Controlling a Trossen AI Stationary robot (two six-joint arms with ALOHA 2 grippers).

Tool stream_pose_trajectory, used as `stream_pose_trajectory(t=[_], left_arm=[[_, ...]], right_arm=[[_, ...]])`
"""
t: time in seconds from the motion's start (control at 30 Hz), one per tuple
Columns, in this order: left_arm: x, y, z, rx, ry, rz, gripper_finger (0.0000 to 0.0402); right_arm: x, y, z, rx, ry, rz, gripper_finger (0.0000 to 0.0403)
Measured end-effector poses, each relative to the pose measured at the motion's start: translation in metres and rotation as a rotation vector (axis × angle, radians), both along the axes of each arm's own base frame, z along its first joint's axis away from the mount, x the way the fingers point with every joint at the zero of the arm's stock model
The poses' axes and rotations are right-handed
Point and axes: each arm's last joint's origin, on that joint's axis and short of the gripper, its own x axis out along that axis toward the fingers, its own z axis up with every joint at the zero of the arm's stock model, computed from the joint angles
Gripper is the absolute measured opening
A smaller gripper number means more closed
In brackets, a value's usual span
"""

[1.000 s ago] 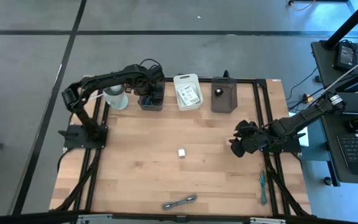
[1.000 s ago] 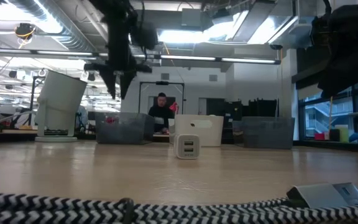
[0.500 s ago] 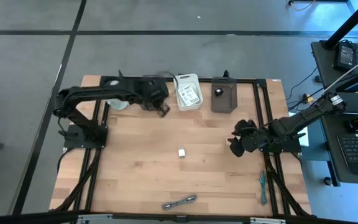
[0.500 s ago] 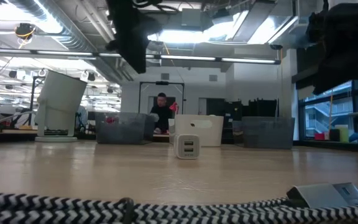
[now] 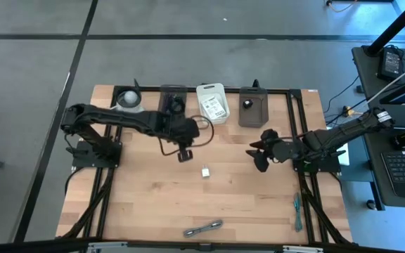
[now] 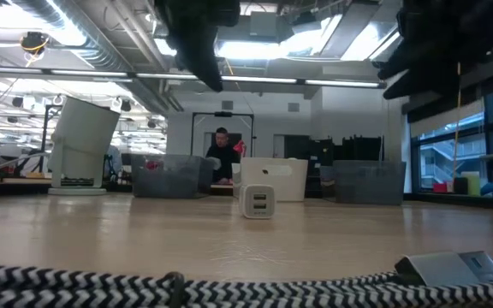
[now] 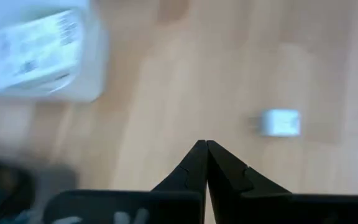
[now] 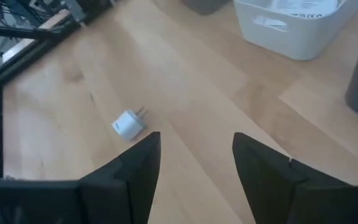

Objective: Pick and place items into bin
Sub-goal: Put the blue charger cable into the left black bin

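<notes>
A small white charger cube (image 5: 205, 171) lies on the wooden table near its middle; it also shows in the low view (image 6: 257, 202), the left wrist view (image 7: 280, 122) and the right wrist view (image 8: 128, 124). My left gripper (image 5: 185, 156) hovers just left of and beyond the cube, fingers shut (image 7: 205, 145), holding nothing. My right gripper (image 5: 257, 157) hangs open (image 8: 194, 155) to the cube's right, pointing toward it. A black-and-white braided cable (image 5: 202, 228) lies by the near edge. A teal tool (image 5: 297, 209) lies at the near right.
Three bins stand along the far edge: a dark one (image 5: 172, 98), a white one with printed cards (image 5: 213, 103) and a grey one (image 5: 253, 107). A pale cup with a ball (image 5: 127, 100) stands at the far left. In the low view, a person sits beyond the table (image 6: 222, 152).
My left gripper has swung from above the dark bin at the far edge out toward the table's middle, ending close to the white cube. My right gripper has shifted a little toward the table's left, nearer the cube. The cube and cable have stayed put.
</notes>
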Motion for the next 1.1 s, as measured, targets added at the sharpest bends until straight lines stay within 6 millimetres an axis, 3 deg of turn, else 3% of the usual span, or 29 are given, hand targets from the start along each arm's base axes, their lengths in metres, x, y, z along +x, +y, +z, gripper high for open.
stream_pose_trajectory(t=[0.13,0.33,0.6,0.83,1.1], left_arm=[[0.002,-0.015,-0.019,-0.031,-0.044,-0.117,0.0002],[-0.015,-0.028,-0.059,-0.071,0.035,-0.187,0.0002],[-0.040,-0.033,-0.084,-0.135,0.005,-0.238,0.0002],[-0.074,-0.030,-0.083,-0.166,-0.034,-0.254,0.0002],[-0.108,-0.027,-0.078,-0.182,-0.096,-0.233,0.0002]], right_arm=[[0.002,0.001,0.008,0.010,-0.023,0.000,0.0204],[0.005,0.001,0.035,0.058,-0.045,-0.034,0.0201],[0.020,0.005,0.047,0.259,0.337,-0.163,0.0161],[0.042,0.027,0.019,0.556,0.625,-0.319,0.0144],[0.044,0.079,-0.019,0.702,0.918,-0.410,0.0161]])
